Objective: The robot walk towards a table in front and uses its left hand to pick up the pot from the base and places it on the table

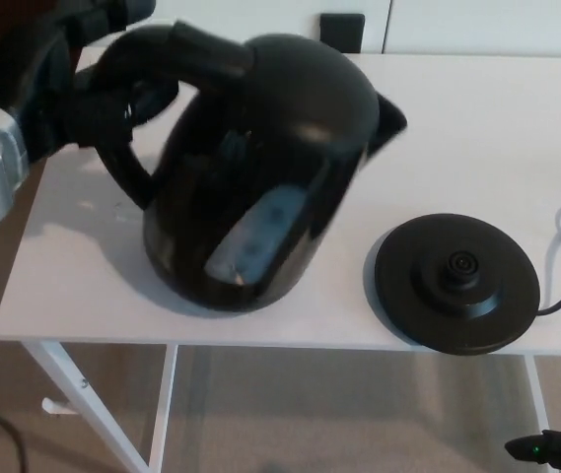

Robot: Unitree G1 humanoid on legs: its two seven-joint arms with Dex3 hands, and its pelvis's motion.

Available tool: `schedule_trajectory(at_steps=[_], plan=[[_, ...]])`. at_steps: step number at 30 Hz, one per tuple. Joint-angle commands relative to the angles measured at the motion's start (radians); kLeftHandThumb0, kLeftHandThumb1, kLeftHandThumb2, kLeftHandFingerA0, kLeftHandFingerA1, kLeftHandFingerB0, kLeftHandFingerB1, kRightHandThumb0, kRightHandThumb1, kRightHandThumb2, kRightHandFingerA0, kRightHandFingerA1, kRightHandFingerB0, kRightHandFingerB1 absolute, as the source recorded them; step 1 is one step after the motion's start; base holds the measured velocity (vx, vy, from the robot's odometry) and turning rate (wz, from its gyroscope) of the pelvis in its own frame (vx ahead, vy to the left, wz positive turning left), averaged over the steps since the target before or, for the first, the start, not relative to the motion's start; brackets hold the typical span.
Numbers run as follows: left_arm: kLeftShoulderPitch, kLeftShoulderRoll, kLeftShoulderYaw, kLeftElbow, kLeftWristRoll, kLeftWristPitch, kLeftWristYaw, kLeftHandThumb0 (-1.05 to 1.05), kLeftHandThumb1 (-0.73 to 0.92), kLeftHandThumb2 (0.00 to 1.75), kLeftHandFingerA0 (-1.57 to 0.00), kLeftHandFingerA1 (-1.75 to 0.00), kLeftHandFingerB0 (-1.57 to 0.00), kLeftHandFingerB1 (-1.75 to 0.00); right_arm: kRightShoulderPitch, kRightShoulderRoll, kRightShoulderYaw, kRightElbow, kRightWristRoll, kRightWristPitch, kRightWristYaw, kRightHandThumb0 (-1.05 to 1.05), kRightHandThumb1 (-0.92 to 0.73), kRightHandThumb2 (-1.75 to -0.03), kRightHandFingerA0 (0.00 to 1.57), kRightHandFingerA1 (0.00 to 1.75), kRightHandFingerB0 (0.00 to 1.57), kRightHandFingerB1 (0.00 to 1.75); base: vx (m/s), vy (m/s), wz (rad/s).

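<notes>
My left hand (98,99), upper left, grips the handle of the tilted kettle (260,168). Setting it down unevenly could topple it.

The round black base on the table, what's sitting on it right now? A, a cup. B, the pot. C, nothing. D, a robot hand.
C: the base is bare, with its centre connector exposed, while the pot is off to its left, held by the left robot hand.

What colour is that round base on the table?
The base is black, clearest in the head view.
</notes>
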Motion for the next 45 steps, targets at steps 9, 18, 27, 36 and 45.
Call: schedule_trajectory(at_steps=[9,18,27,36,45], plan=[[0.018,0.143,-0.149,0.048,0.009,-0.087,-0.296,-0.51,0.39,0.66,0.00,0.00,0.00,-0.01,-0.007,-0.014,-0.008,-0.005,0.007,0.013,0.004,-0.39,-0.54,-0.78,0.60,0.59,0.46,0.51,0.00,0.000,0.00],[0.025,0.147,-0.155,0.060,0.025,-0.085,-0.313,-0.45,0.28,0.61,0.00,-0.02,0.00,0.00,0.003,-0.016,-0.005,-0.015,0.003,0.010,0.002,-0.41,-0.54,-0.79,0.62,0.61,0.46,0.52,0.00,0.000,0.00],[0.004,0.180,-0.187,0.072,0.049,-0.090,-0.377,-0.52,0.36,0.65,0.00,0.00,0.00,0.00,0.001,-0.016,-0.006,-0.025,0.006,0.028,0.009,-0.32,-0.65,-0.59,0.63,0.49,0.50,0.40,0.00,0.000,0.00],[-0.024,0.232,-0.064,0.035,-0.069,-0.084,-0.491,-0.91,0.47,0.85,0.00,0.00,0.00,0.00,-0.005,-0.017,-0.012,-0.022,0.016,0.023,0.021,-0.31,-0.64,-0.58,0.59,0.47,0.50,0.41,0.00,0.000,0.00],[-0.047,0.307,0.240,0.156,-0.167,-0.065,-0.496,-0.95,0.55,0.58,0.00,0.00,0.00,0.00,0.008,-0.022,-0.002,-0.018,0.004,0.035,0.025,-0.30,-0.63,-0.58,0.63,0.49,0.50,0.41,0.00,0.000,0.00]])
